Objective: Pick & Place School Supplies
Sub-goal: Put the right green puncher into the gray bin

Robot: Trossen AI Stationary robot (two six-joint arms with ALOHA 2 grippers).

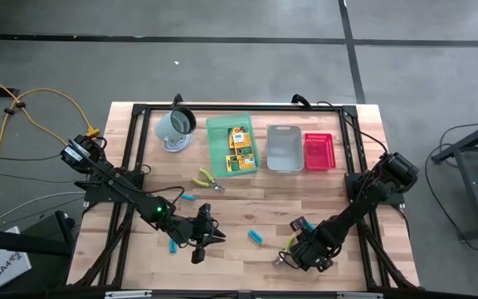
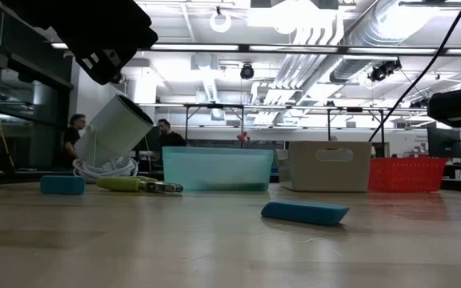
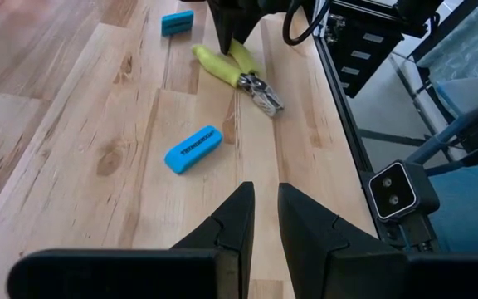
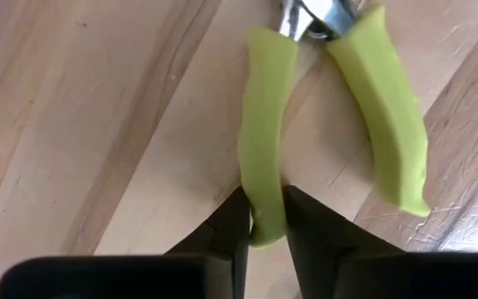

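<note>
The right gripper (image 4: 260, 218) is low over the front of the table (image 1: 222, 208). Its two fingers are squeezed onto one yellow-green handle of a small plier tool (image 4: 264, 124). The other handle sticks out to the side of the fingers, and the shiny metal nose points away, past the fingertips. In the high view the right gripper (image 1: 305, 249) covers most of this tool.

I think the step in hand is picking this tool up. The fingers only hold the tip of one handle, so the tool could swing or slip. It would be best to lift slowly and straight up, keep the squeeze firm, and not turn the wrist fast. Then carry it across the table toward the trays, well beyond the gripper. The green tray (image 1: 218, 124) already has yellow-orange boxes (image 1: 240, 149) in it.

The left gripper (image 1: 206, 234) waits nearby over the wood, with its fingers almost together and nothing between them. A cyan-blue piece (image 3: 193, 149) lies just ahead of it. Another cyan-blue piece (image 1: 256, 237) lies beside the right gripper. A second plier tool (image 1: 207, 179) lies farther off, in front of the green tray. The right arm should stay clear of the left one as it lifts.
</note>
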